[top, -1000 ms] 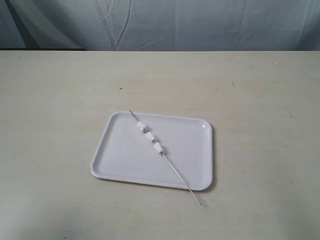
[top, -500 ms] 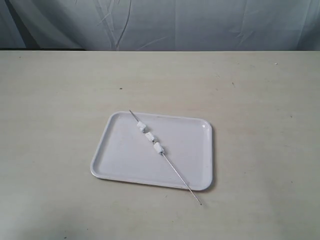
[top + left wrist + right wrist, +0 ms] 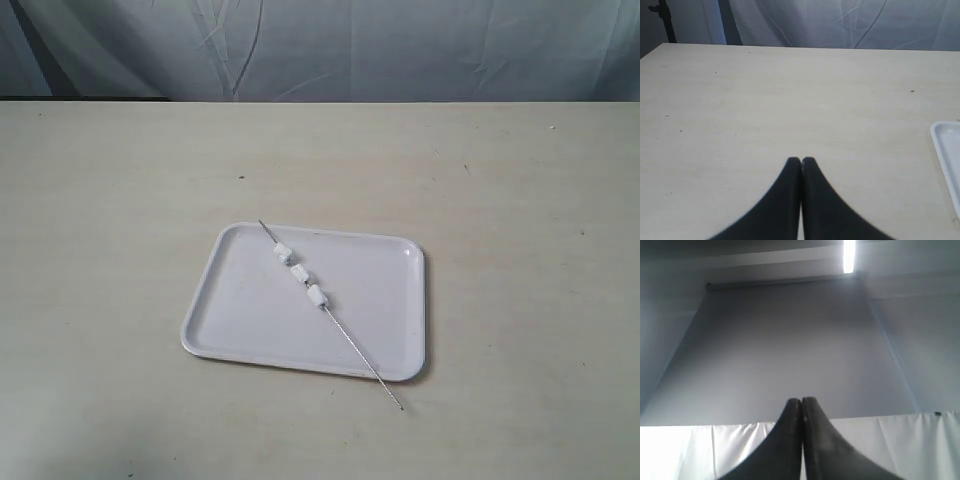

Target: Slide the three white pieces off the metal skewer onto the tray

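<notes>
Altogether one tray (image 3: 240,310), one skewer (image 3: 355,346), three white pieces (image 3: 299,273).

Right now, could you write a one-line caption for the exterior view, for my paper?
Metal skewer with three white pieces lies diagonally across the white tray on a pale table.

Bare table (image 3: 120,180) all round the tray (image 3: 240,310), the metal skewer (image 3: 350,340) diagonally across it.

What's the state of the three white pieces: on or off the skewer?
On. The three white pieces sit threaded in a row on the metal skewer, lying diagonally across the tray.
</notes>
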`<state>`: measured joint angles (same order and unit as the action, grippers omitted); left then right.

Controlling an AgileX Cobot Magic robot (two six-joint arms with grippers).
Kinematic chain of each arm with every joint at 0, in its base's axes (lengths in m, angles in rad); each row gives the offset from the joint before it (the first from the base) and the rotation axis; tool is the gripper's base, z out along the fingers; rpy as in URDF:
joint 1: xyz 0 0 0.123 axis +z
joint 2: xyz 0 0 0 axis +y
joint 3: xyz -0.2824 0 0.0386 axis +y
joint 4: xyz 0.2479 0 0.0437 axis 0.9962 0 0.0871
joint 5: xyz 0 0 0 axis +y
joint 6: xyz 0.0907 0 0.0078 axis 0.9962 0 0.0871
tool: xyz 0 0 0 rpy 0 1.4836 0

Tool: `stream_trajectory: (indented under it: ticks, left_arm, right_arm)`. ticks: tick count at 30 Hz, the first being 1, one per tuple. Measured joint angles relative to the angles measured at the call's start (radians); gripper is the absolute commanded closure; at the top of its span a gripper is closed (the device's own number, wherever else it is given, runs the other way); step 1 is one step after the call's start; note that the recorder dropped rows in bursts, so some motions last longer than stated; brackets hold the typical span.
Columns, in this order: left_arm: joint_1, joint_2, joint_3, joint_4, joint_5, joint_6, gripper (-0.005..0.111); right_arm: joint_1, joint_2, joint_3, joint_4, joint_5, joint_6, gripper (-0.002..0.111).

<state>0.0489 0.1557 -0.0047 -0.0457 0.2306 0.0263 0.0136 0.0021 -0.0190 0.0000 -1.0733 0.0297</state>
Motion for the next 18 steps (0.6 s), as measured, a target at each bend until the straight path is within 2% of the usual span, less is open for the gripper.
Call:
stream_trajectory:
  ticks: [3, 8, 10, 18]
  left_arm:
    - [0.000, 0.000, 0.000, 0.000, 0.000, 0.000, 0.107]
    - [0.000, 0.000, 0.000, 0.000, 0.000, 0.000, 0.107]
    - [0.000, 0.000, 0.000, 0.000, 0.000, 0.000, 0.107]
    - [0.000, 0.000, 0.000, 0.000, 0.000, 0.000, 0.107]
  right_arm:
    - [0.000, 0.000, -0.070, -0.042, 0.161, 0.054, 0.109]
    - [0.000, 0.016, -0.228, -0.085, 0.547, 0.126, 0.109]
    - [0.000, 0.039, -0.273, -0.090, 0.638, 0.133, 0.109]
    - [0.000, 0.146, -0.372, -0.092, 0.695, 0.142, 0.109]
